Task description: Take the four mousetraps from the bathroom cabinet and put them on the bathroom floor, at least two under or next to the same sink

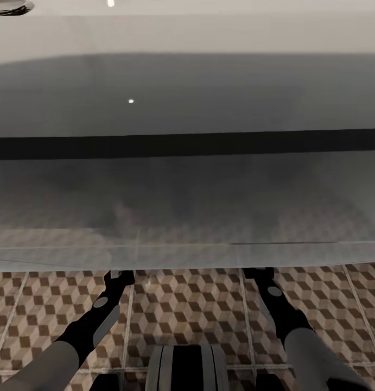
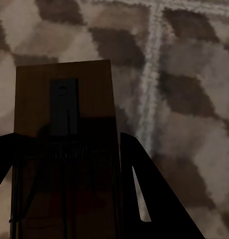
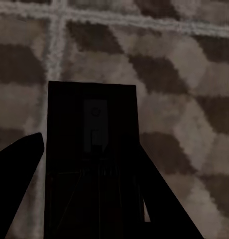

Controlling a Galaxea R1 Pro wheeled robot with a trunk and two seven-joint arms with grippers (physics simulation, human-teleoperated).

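Sink: a glossy white sink (image 1: 187,98) with a rounded edge spans the upper part of the head view, a dark band running across its underside, its lower lip reflecting the tiles below.
Bathroom floor: the bathroom floor (image 1: 187,309) of brown, beige and white cube-pattern tiles with pale grout lines lies beneath the basin's edge.
Arms: both dark forearms reach forward and pass under the basin's lip, the left arm (image 1: 95,323) at the picture's left, the right arm (image 1: 282,315) at its right.
Left gripper: the left gripper (image 2: 69,164) pinches a brown wooden mousetrap (image 2: 64,104) between its dark fingers (image 2: 154,199), the board jutting forward above the tiles; a grey metal plate sits on its face.
Right gripper: the right gripper (image 3: 89,174) clamps a second mousetrap (image 3: 92,124), deep in shadow, between its fingers (image 3: 17,169), also over the tiled floor near a grout line.
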